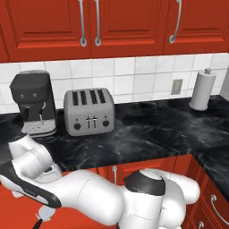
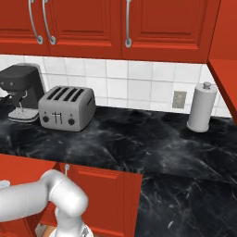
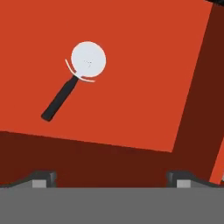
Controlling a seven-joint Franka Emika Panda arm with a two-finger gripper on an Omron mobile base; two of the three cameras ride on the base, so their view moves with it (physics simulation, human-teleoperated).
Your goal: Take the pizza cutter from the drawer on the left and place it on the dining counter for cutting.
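Observation:
The pizza cutter [image 3: 83, 70] lies flat on the plain red floor of the open drawer [image 3: 144, 65]. Its round white wheel is toward the top of the hand view and its short black handle [image 3: 59, 103] slants down to the left. My gripper [image 3: 111, 178] hangs above the drawer, open, with nothing between its fingertips [image 3: 42, 177]; the cutter is ahead and left of their midline. In the left base view my arm [image 1: 89, 197] bends low to the left, down over the open drawer [image 1: 11, 212]. The dining counter is out of view.
On the black marble worktop [image 1: 152, 129] against the white tiles stand a grey toaster [image 1: 88, 112], a dark coffee machine [image 1: 33, 103] and a paper towel roll [image 1: 202, 89]. Red wall cabinets [image 1: 120, 27] hang above. The drawer's darker side walls [image 3: 197, 100] border its floor.

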